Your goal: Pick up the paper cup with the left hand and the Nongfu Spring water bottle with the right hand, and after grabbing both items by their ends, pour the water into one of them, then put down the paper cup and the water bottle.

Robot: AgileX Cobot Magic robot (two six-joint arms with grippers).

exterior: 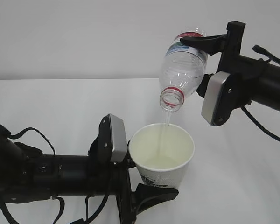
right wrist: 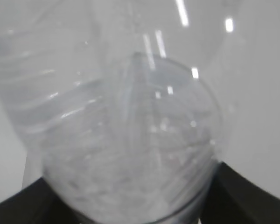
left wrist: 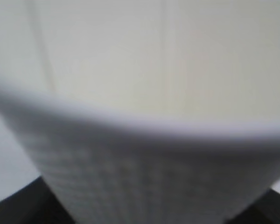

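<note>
Clear Nongfu Spring water bottle (exterior: 184, 70) tilts mouth-down, lower-left.

A plain pale grey wall (exterior: 84, 37) fills the upper half of the exterior view; below it a white table (exterior: 46, 102) runs across, meeting the wall in a straight horizontal line; the light is soft and even; shadows on the tabletop are faint.

Tilted bottle (exterior: 184, 70) above upright cup (exterior: 162, 154)
</note>
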